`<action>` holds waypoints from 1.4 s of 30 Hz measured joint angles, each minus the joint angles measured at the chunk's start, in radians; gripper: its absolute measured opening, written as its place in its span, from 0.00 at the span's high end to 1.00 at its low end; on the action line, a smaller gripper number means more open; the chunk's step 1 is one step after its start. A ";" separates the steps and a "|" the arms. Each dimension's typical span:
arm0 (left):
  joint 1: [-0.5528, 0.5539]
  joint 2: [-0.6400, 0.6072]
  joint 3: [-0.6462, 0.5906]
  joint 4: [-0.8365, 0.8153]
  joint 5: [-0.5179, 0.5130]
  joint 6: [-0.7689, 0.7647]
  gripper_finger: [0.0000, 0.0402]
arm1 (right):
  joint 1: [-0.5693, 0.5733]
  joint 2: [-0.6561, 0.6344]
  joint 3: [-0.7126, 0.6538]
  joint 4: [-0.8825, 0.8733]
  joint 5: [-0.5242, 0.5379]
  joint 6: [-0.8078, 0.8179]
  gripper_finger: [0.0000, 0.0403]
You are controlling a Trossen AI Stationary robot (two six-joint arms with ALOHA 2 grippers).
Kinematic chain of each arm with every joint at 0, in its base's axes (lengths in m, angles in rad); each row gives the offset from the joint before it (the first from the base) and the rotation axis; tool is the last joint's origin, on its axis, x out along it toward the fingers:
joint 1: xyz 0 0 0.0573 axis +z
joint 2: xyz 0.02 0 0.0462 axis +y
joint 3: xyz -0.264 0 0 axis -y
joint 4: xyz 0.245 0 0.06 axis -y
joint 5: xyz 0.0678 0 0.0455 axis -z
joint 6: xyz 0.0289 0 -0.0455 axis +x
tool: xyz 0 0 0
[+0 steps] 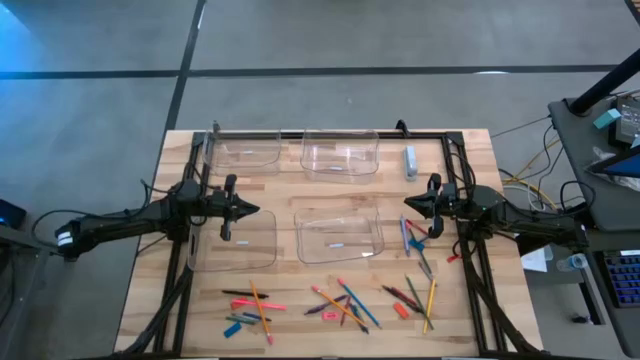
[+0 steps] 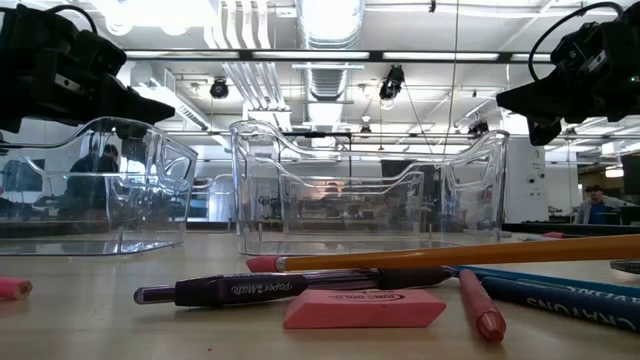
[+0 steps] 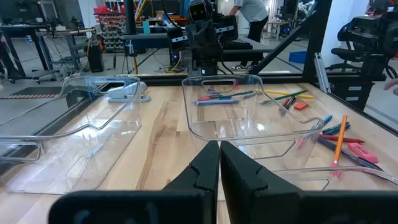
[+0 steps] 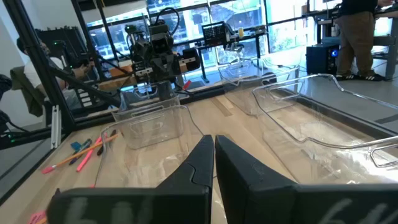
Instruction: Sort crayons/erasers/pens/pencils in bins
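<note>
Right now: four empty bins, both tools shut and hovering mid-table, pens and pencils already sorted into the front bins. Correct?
Not quite. Nothing is sorted: the high view shows the pens, pencils and crayons loose on the table in front of the bins, which are empty. The rest holds: four bins, left tool and right tool shut, hovering mid-table.

The pale wooden table [image 1: 280,195] is carrying four clear plastic bins [image 1: 339,237], with scattered colourful pencils [image 1: 343,305] lying near.

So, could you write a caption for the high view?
Both arms wait with shut fingers beside four empty clear bins; pens, pencils, crayons and erasers lie scattered along the table's near edge.
</note>
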 joint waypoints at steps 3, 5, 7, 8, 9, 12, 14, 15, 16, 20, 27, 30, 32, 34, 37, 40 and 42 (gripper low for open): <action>0.000 0.000 0.000 0.000 0.000 0.000 1.00 | 0.000 0.000 0.000 0.000 0.000 0.000 0.98; 0.000 0.000 0.000 0.000 0.000 0.000 1.00 | 0.000 0.000 0.000 0.000 0.000 0.000 0.98; 0.000 0.000 0.000 0.000 0.000 0.000 1.00 | 0.000 0.000 0.000 0.000 0.000 0.000 0.98; 0.000 0.000 0.000 0.000 0.000 0.000 1.00 | 0.000 0.000 0.000 0.000 0.000 0.000 0.98; 0.000 0.000 0.000 0.000 0.000 0.000 1.00 | 0.000 0.000 0.000 0.000 0.000 0.000 0.98; 0.000 0.000 0.000 0.000 0.000 0.000 1.00 | 0.000 0.000 0.000 0.000 0.000 0.000 0.98; 0.000 0.000 0.000 0.000 0.000 0.000 1.00 | 0.000 0.000 0.000 0.000 0.000 0.000 0.98; 0.000 0.000 0.000 0.000 0.000 0.000 1.00 | 0.000 0.000 0.000 0.000 0.000 0.000 0.98; 0.000 0.000 0.000 0.000 0.000 0.000 1.00 | 0.000 0.000 0.000 0.000 0.000 0.000 0.98; 0.000 0.000 0.000 0.000 0.000 0.000 1.00 | 0.000 0.000 0.000 0.000 0.000 0.000 0.98; 0.000 0.000 0.000 0.000 0.000 0.000 1.00 | 0.000 0.000 0.000 0.020 -0.002 0.000 0.98; 0.000 0.000 0.000 0.000 0.000 0.000 1.00 | 0.000 0.000 0.000 0.024 -0.002 -0.001 0.98; 0.000 0.000 0.000 0.000 0.000 0.000 1.00 | 0.000 0.000 0.000 0.024 -0.002 0.000 0.98; 0.000 0.000 0.000 0.000 0.000 0.000 1.00 | 0.000 0.000 0.000 0.025 -0.002 0.000 0.98; 0.000 0.000 0.000 0.000 0.000 0.000 1.00 | 0.000 0.000 0.000 0.026 -0.002 0.000 0.98; 0.000 0.000 0.000 0.000 0.000 0.000 1.00 | 0.000 0.000 0.007 0.029 -0.002 -0.003 0.98; 0.000 0.000 0.000 0.002 0.000 0.000 1.00 | 0.000 0.001 0.048 -0.032 -0.002 -0.030 0.98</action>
